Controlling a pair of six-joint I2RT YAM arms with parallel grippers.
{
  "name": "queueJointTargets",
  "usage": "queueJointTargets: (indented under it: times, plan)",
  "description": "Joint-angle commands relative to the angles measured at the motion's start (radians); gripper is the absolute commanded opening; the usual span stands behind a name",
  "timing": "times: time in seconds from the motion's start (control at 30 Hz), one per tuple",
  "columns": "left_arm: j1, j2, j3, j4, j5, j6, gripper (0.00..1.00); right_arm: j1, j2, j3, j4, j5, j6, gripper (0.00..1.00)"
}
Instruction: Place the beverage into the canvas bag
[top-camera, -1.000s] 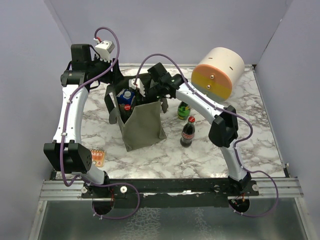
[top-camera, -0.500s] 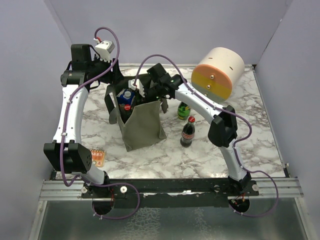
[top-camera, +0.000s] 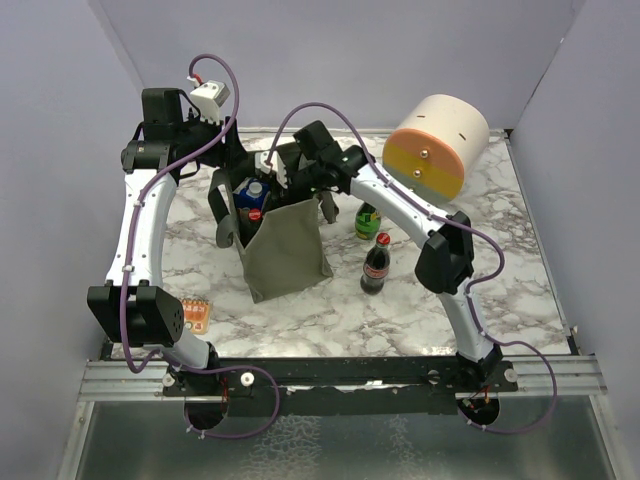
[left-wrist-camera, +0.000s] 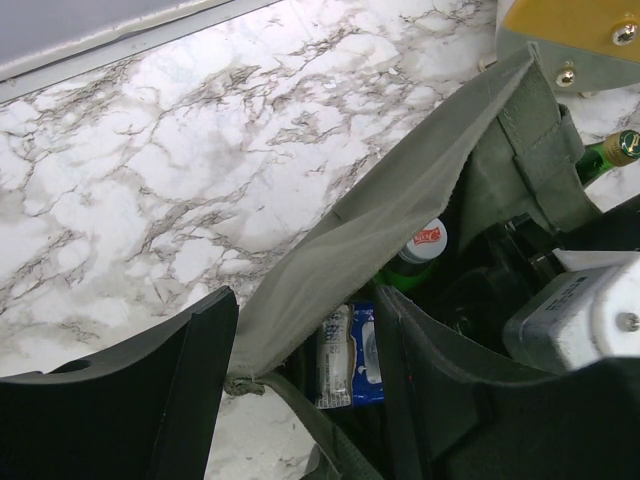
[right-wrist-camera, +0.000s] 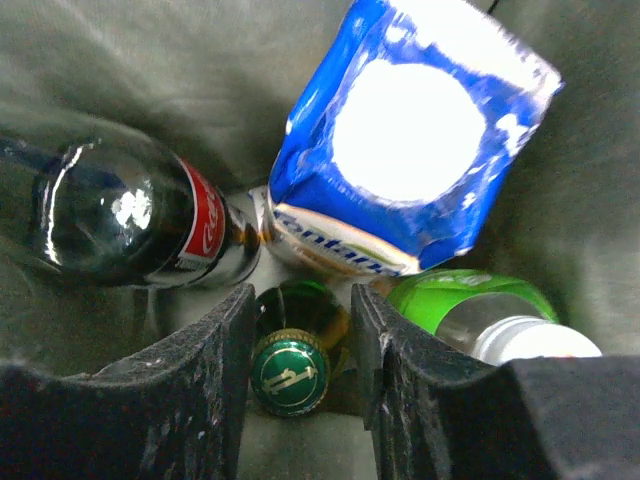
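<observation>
The olive canvas bag (top-camera: 285, 250) stands upright mid-table. My right gripper (top-camera: 275, 180) reaches down into its mouth. In the right wrist view, a green glass bottle with a green crown cap (right-wrist-camera: 290, 375) stands between my right gripper (right-wrist-camera: 300, 300) fingers. The cap rests by the left finger, and a gap shows to the right finger. The jaws are open. My left gripper (left-wrist-camera: 305, 310) straddles the bag's wall (left-wrist-camera: 400, 200), one finger outside and one inside. The jaws stand apart and are not clamped.
Inside the bag sit a cola bottle (right-wrist-camera: 130, 225), a blue carton (right-wrist-camera: 400, 150) and a green-labelled bottle (right-wrist-camera: 470, 300). On the table stand another cola bottle (top-camera: 377, 265), a green bottle (top-camera: 367, 222), a cream-and-orange cylinder (top-camera: 437, 145) and an orange packet (top-camera: 197, 315).
My right jaws have parted from the green bottle, and the right wrist has shifted slightly at the bag's mouth. The left arm has not moved.
</observation>
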Motion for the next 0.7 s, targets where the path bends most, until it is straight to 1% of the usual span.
queueJointTargets:
  times: [0.0,0.23,0.27,0.33,0.5,0.67]
  plan:
    - [-0.007,-0.007,0.000,0.003,0.030,0.004,0.59,0.005,-0.001,0.052,0.070,-0.032,0.027,0.45]
    - [-0.007,-0.005,0.003,0.002,0.029,0.005,0.59,0.005,-0.019,0.053,0.075,-0.046,0.033,0.50]
    - [-0.007,-0.005,0.003,0.002,0.029,0.005,0.59,0.005,-0.025,0.052,0.076,-0.045,0.034,0.54]
    - [-0.007,-0.005,0.003,0.003,0.029,0.004,0.59,0.005,-0.037,0.053,0.084,-0.045,0.039,0.56]
    - [-0.008,-0.005,0.004,0.000,0.028,0.007,0.59,0.005,-0.086,0.050,0.087,-0.046,0.053,0.57]
    - [-0.007,-0.005,0.006,0.000,0.029,0.004,0.59,0.003,-0.160,0.005,0.090,-0.022,0.051,0.57]
